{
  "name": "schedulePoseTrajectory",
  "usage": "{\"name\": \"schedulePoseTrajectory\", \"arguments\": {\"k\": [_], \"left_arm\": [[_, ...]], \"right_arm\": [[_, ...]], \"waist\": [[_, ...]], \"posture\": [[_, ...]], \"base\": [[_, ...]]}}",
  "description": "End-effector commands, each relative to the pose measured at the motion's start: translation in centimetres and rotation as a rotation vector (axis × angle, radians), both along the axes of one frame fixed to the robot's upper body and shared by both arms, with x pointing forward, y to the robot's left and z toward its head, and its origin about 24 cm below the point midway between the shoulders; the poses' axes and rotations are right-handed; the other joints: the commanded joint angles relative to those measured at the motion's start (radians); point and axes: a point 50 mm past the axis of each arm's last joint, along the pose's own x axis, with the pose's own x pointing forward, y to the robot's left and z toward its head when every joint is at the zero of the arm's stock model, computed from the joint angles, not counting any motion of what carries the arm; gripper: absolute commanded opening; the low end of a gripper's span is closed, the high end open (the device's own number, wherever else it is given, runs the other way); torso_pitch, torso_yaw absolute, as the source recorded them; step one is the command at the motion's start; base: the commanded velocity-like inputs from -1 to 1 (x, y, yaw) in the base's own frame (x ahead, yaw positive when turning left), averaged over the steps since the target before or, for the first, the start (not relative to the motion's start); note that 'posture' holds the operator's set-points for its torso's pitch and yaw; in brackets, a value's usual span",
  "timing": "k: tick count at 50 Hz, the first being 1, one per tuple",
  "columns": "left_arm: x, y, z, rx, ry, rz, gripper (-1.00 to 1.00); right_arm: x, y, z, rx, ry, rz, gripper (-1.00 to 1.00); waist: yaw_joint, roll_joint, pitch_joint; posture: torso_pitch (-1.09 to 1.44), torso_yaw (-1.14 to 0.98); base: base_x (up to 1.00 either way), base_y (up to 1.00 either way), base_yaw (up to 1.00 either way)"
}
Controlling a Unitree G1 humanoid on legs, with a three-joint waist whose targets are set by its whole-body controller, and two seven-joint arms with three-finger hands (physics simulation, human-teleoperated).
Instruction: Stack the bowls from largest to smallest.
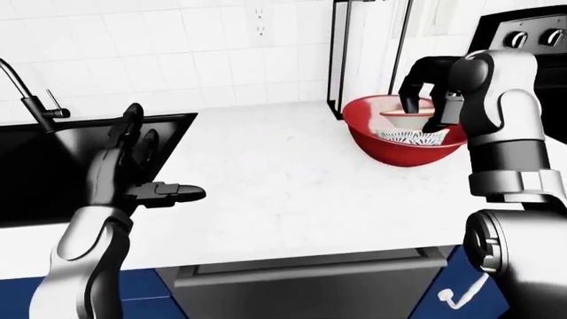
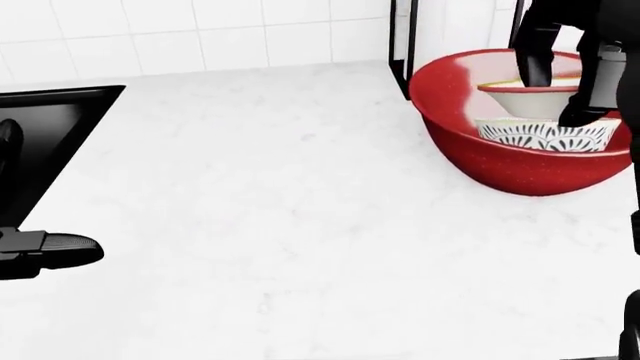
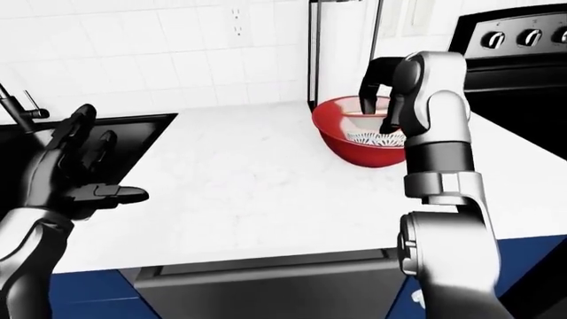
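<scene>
A large red bowl (image 2: 490, 161) stands on the white counter (image 2: 280, 225) at the right of the head view. A white bowl with a black pattern (image 2: 545, 136) sits inside it, and a small cream bowl (image 2: 520, 101) rests in that one. My right hand (image 2: 562, 90) reaches down into the red bowl, one finger inside the cream bowl and the thumb outside its right wall, pinching it. My left hand (image 1: 164, 156) is open and empty, held up at the left by the sink's edge, far from the bowls.
A black sink (image 1: 53, 166) with a faucet (image 1: 26, 93) is set in the counter at the left. A black metal frame (image 1: 341, 60) stands right behind the red bowl. A stove (image 1: 532, 40) is at the far right. A grey drawer front (image 1: 310, 279) lies below the counter edge.
</scene>
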Motion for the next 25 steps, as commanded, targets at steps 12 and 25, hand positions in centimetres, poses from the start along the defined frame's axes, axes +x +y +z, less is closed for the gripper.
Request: {"name": "schedulePoseTrajectory", "arguments": {"k": [12, 25], "left_arm": [[-0.3, 0.0, 1.7, 0.027, -0.083, 0.002, 1.00], [0.0, 0.3, 1.1, 0.026, -0.077, 0.005, 1.00]], "right_arm": [[0.8, 0.6, 3.7, -0.012, -0.157, -0.009, -0.99], [1.6, 0.5, 2.3, -0.001, -0.154, -0.034, -0.98]], "waist": [[0.000, -0.002, -0.016], [0.007, -0.003, -0.018]], "posture": [[-0.29, 0.00], [-0.29, 0.00]], "base": [[0.00, 0.00, 0.00], [0.00, 0.00, 0.00]]}}
